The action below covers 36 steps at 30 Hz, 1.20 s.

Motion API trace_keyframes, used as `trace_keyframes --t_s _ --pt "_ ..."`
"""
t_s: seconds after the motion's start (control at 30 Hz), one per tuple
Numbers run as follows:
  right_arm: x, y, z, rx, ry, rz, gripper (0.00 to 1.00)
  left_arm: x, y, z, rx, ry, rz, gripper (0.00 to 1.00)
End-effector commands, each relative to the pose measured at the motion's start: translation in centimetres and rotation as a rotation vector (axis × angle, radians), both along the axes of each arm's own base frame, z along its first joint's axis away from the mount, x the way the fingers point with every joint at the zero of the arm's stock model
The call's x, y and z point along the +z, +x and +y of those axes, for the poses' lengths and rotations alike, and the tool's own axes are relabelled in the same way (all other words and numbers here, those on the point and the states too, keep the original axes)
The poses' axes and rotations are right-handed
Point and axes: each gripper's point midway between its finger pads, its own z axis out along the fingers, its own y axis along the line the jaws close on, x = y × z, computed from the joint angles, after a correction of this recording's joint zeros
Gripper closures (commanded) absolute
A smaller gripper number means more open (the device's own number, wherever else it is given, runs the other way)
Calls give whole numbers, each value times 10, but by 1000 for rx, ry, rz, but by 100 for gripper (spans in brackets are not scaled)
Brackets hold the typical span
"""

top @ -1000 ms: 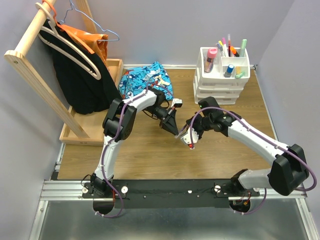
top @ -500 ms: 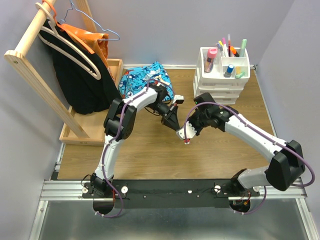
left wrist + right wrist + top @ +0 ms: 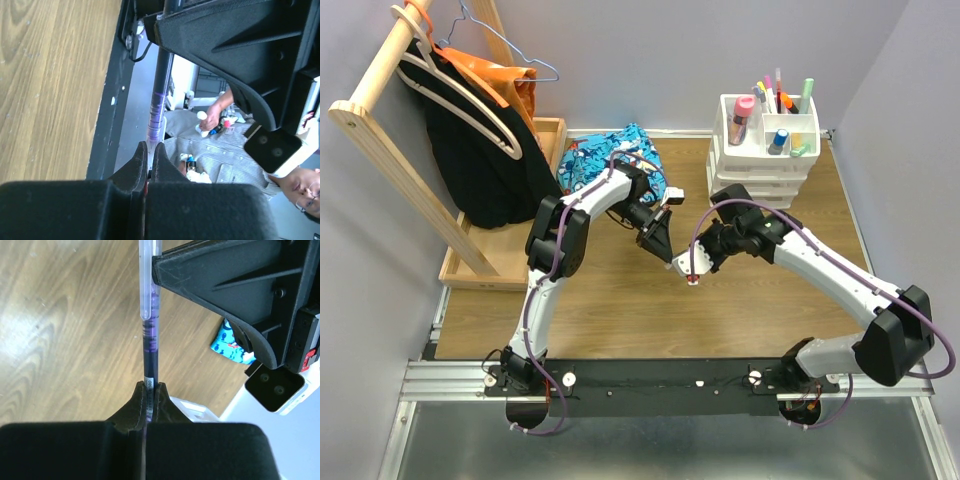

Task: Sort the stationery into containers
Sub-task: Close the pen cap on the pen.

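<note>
Left edge of the tabletop [image 3: 620,310]: wooden tray [image 3: 557,128] under a clothes rack [image 3: 380,150]. Not my job. Blue patterned cloth [image 3: 610,150] sits at the far edge, left of centre. Leaving that too.

Left gripper [image 3: 660,245] is over mid-table, jaws pinched tight. In its wrist view one end of a purple pen [image 3: 148,340] runs straight into the closed fingers.

Right gripper [image 3: 688,272] is just beside it, nose to nose, jaws clamped on the labelled end of the same barrel. So I read the pen as off the wood, bridged between both grippers above the middle of the tabletop. From the top view I can't pick out the pen itself because the grippers hide it.

Handling, my call:
- Light, stiff, slim plastic.
- Smooth barrel, so it will swivel or slide in a pinch taken close to the tip.
- The clear far part may be a cap and could pull off, so I'd grip the dark barrel.
- With both arms locked on, any mismatch bends or snaps it, so one side must let go before the other travels.

Far right corner: white desk organiser [image 3: 760,172]. Its top compartments [image 3: 725,100] already hold a pink glitter tube [image 3: 742,118], a green highlighter [image 3: 805,95] and a small jar [image 3: 778,140]. It's crowded, so I'd bring the pen in upright.
</note>
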Motion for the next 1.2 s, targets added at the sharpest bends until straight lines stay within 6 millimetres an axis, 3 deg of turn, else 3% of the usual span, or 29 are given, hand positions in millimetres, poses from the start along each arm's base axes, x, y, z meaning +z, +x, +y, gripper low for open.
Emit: trace_keyframes --t_s 0.0,0.23,0.6,0.9,1.03,1.17 --pt "38 -61 63 203 284 215 99 -8 16 -3 -14 -47 -165 100" --pt "22 -60 52 170 219 223 99 -1 10 1 -26 -28 -194 100" --pt "20 -50 37 37 226 173 99 27 -14 29 -33 -36 -217 100" --pt "34 -47 40 -46 355 198 99 62 -30 62 33 -44 -282 100" --pt "44 -35 47 -61 434 129 99 76 -35 79 98 -35 -266 100" --pt "47 -27 48 -45 438 59 100 85 -42 86 109 -28 -294 78"
